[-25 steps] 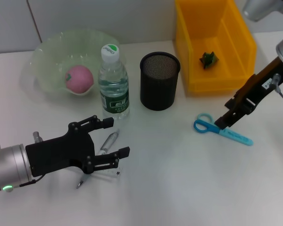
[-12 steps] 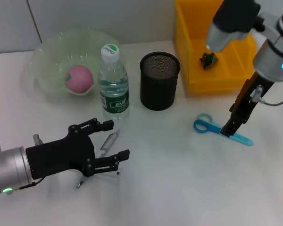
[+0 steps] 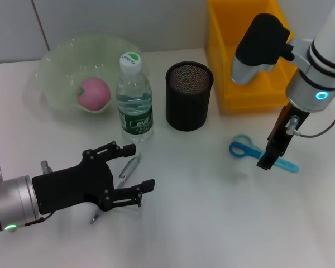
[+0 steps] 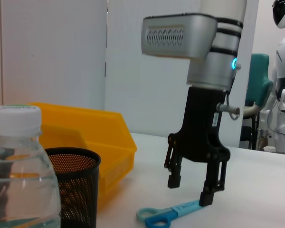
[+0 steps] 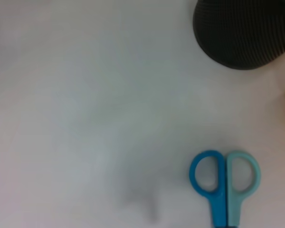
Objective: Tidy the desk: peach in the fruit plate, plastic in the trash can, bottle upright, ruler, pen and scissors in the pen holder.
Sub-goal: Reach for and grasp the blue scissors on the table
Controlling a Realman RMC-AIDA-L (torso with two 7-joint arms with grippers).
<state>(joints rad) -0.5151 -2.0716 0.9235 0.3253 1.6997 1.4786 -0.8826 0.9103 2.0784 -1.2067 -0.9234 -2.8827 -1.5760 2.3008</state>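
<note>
Right black gripper (image 3: 271,157) points down over the blue plastic scissors (image 3: 261,156) on the white desk (image 3: 212,218). Left black gripper (image 3: 130,173), fingers spread, sits over a silver pen (image 3: 128,167). Pink peach (image 3: 94,93) in translucent green plate (image 3: 61,70); clear water bottle (image 3: 134,103) upright beside black mesh pen holder (image 3: 188,96).

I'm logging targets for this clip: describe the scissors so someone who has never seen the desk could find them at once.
Start at the yellow bin at the far right of the white desk; the black mesh pen holder stands beside it. In front of the bin, the scissors lie flat under the right gripper, whose fingers are open over the blades. They are the only blue item, with two loop handles.
</note>
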